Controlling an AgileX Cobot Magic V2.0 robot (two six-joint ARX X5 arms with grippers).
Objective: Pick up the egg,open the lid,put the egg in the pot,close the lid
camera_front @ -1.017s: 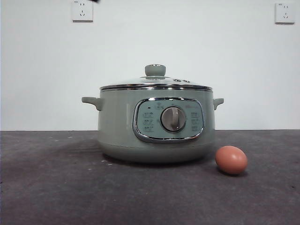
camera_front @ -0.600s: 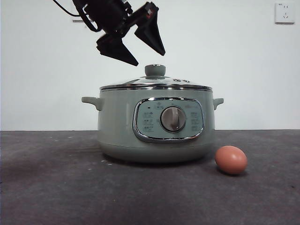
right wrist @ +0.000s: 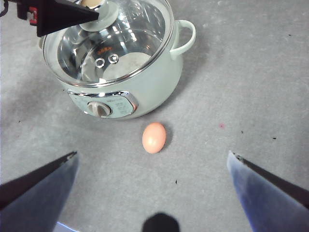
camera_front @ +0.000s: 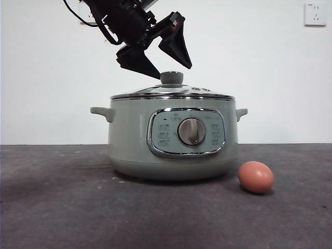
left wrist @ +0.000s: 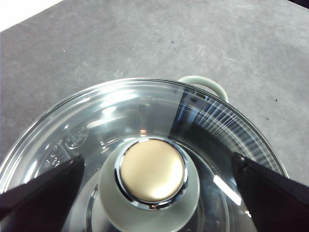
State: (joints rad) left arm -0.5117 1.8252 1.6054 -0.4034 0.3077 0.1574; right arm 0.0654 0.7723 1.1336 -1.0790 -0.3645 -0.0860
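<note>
The sage-green pot point(camera_front: 135, 140) stands mid-table with its glass lid point(camera_front: 155, 92) closed. My left gripper point(camera_front: 175, 72) is open just above the lid's knob point(camera_front: 171, 79), one jaw on each side and not touching it. The left wrist view shows the knob point(left wrist: 152, 170) centred between my left gripper's point(left wrist: 158, 158) jaws. The reddish-brown egg point(camera_front: 256, 177) lies on the table in front of the pot, to its right. My right gripper point(right wrist: 152, 153) is open and empty, high over the egg point(right wrist: 154, 137) and the pot point(right wrist: 154, 87).
The dark grey table point(camera_front: 62, 207) ends at a white wall with a socket point(camera_front: 315, 14) at the top right. The pot's side handles point(camera_front: 101, 112) stick out left and right. The left arm point(right wrist: 53, 13) hangs over the lid.
The left arm has come in from the top left and lowered its open gripper to just above the lid's knob. The pot, lid and egg have not moved.
</note>
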